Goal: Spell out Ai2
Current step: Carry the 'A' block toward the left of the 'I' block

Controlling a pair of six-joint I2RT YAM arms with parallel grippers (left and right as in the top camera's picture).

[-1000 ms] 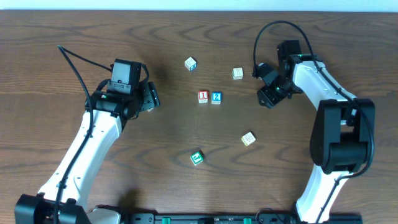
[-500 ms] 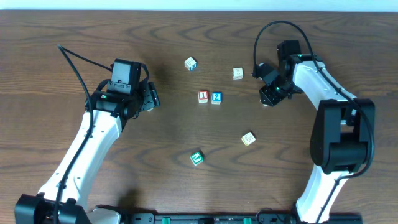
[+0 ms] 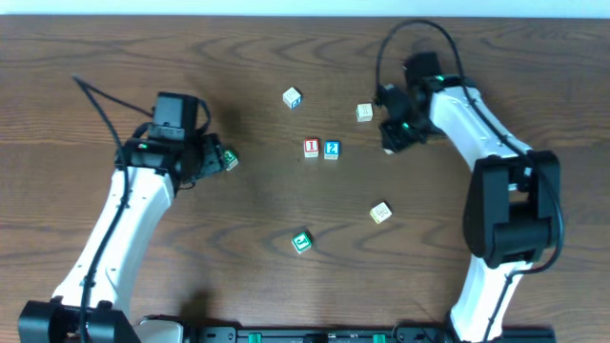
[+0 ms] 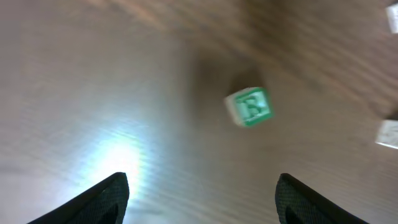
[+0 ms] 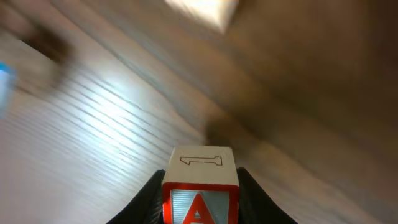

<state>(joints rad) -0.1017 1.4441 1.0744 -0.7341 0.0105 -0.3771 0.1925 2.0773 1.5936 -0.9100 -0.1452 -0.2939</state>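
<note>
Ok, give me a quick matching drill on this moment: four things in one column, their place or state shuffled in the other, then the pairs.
Things:
1. red A block
2. green block
3. blue block
4. left fingers

Places or states:
a. open, nothing between them
b. held between the right fingers
c. beside the red I block, mid-table
d. loose on the table, ahead of the left fingers

Pairs: 1-b, 2-d, 3-c, 4-a

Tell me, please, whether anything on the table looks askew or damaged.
Nothing looks damaged. The green block nearest the arms' bases lies askew, unlike the red block and blue block, squarely side by side.
</note>
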